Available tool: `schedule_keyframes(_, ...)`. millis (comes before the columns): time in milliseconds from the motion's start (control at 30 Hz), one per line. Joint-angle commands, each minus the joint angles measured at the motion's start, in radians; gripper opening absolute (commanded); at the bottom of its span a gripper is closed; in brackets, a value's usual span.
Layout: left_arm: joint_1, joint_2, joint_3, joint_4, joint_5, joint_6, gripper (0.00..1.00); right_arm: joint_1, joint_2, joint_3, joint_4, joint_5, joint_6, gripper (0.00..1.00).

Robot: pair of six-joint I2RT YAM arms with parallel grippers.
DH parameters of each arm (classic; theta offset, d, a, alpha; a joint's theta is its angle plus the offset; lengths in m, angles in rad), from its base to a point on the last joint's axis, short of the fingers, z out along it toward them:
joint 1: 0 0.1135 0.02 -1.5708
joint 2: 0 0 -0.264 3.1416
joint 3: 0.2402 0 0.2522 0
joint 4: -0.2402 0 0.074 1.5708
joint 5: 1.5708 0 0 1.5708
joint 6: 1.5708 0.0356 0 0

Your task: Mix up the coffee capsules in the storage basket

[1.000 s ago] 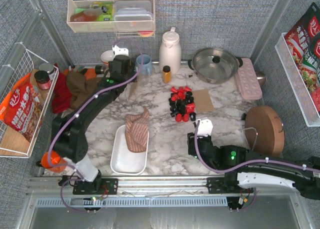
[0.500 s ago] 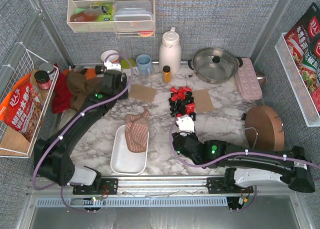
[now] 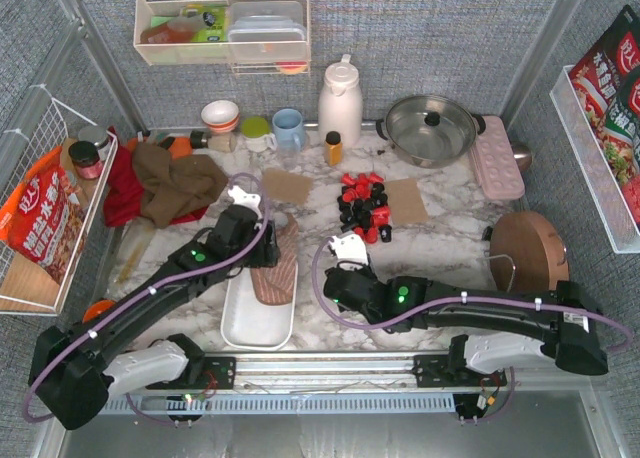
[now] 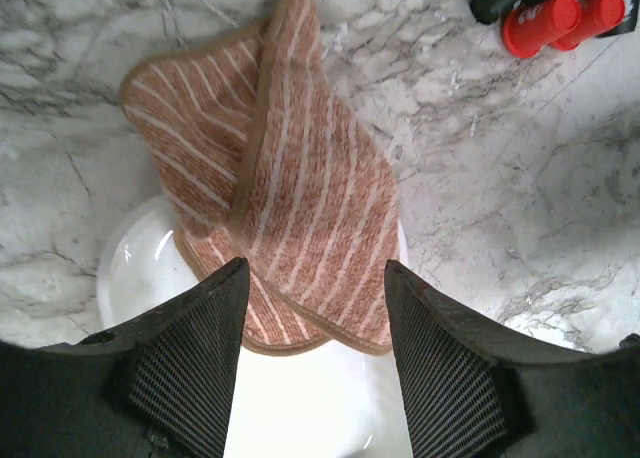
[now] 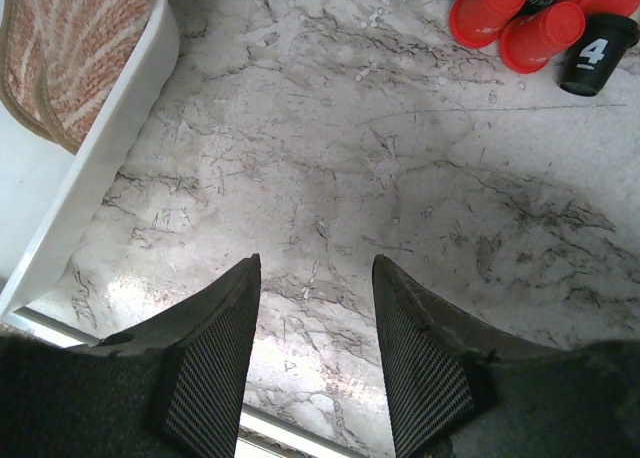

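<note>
beyond the released right pincer (image 5: 315, 268), coffee capsules (image 5: 530, 26); storage basket (image 4: 125, 273) under released left pincer (image 4: 315, 275)

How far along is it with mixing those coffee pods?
Nothing looks done yet: the coffee capsules sit heaped on the marble, none in the storage basket, which holds a striped cloth. In hand: the left gripper hovers open over that cloth; the right gripper is open over bare marble. Left: clearing the cloth, moving and mixing the capsules.

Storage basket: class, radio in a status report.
Left claw open above storage basket. Right claw open, empty. Coffee capsules heaped outside basket. Striped cloth draped over basket's far end, in the way.
</note>
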Motion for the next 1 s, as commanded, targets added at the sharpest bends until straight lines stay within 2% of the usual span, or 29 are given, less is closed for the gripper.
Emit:
schedule_keyframes(0,-0.023,0.001,-0.062,0.069,0.000,-0.086,0.65,0.001,0.015,0.003,0.030,-0.021,0.013,0.53)
schedule_keyframes(200,-0.025,0.029,-0.133,0.147,-0.016,-0.106,0.65,0.001,0.006,-0.006,0.025,-0.034,0.019,0.53)
schedule_keyframes(367,-0.025,0.045,-0.187,0.266,0.026,-0.136,0.65,0.001,-0.010,-0.021,0.023,-0.029,0.023,0.53)
schedule_keyframes(567,-0.025,0.082,-0.225,0.317,-0.006,-0.136,0.59,0.001,-0.016,-0.030,0.013,-0.029,0.022,0.53)
schedule_keyframes(633,-0.025,0.083,-0.230,0.330,-0.010,-0.134,0.54,0.001,-0.016,-0.031,0.010,-0.023,0.020,0.53)
schedule_keyframes(733,-0.025,0.083,-0.232,0.342,-0.022,-0.130,0.39,0.001,-0.016,-0.034,0.010,-0.019,0.021,0.53)
schedule_keyframes(867,-0.024,0.082,-0.201,0.311,-0.054,-0.124,0.04,0.001,-0.019,-0.034,0.010,-0.019,0.020,0.53)
schedule_keyframes(900,-0.024,0.080,-0.180,0.283,-0.069,-0.119,0.00,0.001,-0.021,-0.034,0.011,-0.019,0.019,0.53)
schedule_keyframes(967,-0.025,0.065,-0.125,0.210,-0.102,-0.101,0.00,0.001,-0.025,-0.034,0.008,-0.017,0.017,0.53)
